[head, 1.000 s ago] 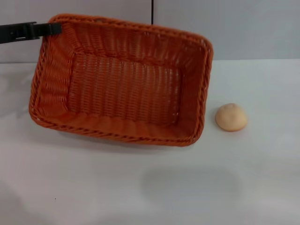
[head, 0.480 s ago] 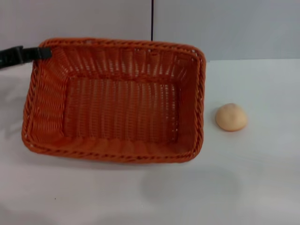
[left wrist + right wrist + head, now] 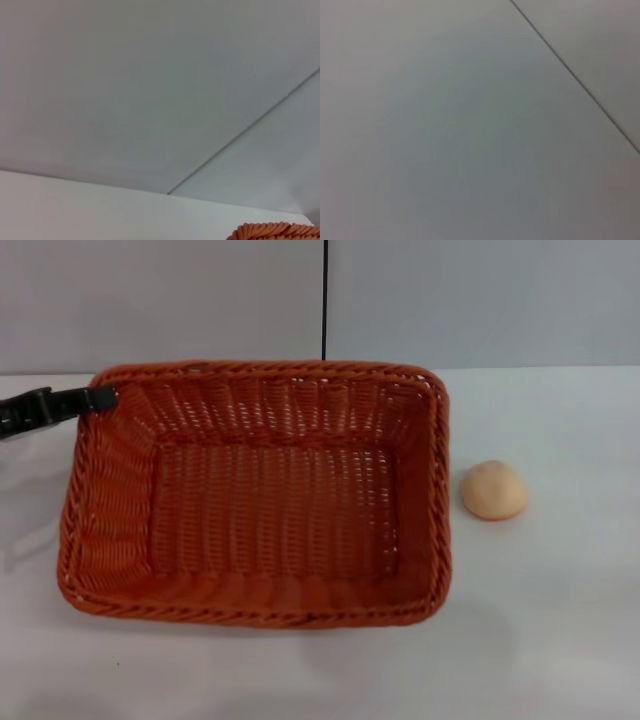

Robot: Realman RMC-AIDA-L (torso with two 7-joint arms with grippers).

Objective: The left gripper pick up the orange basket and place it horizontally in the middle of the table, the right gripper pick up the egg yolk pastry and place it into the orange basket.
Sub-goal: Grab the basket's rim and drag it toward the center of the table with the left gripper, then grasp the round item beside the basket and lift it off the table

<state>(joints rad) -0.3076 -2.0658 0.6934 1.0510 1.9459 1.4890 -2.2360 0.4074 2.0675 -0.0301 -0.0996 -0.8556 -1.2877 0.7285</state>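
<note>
Orange basket, orange-brown woven wicker with braided rim; egg yolk pastry, pale tan-peach, plain; left gripper, black; table, white; wall panels, light grey with dark vertical seam.

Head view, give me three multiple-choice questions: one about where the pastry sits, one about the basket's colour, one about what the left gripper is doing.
1. Where is the egg yolk pastry?
A. Inside the basket
B. On the table, on the robot's right of the basket
C. Held in a gripper

2. What colour is the orange basket?
A. Blue
B. White
C. Orange-brown

3. Where is the left gripper?
A. At the basket's far left rim corner
B. Over the pastry
C. Out of sight

Answers:
1. B, the pastry lies on the bare white tabletop, apart from the rim.
2. C, the whole weave is orange-brown.
3. A, its black tip meets the braided rim at that corner.
</note>
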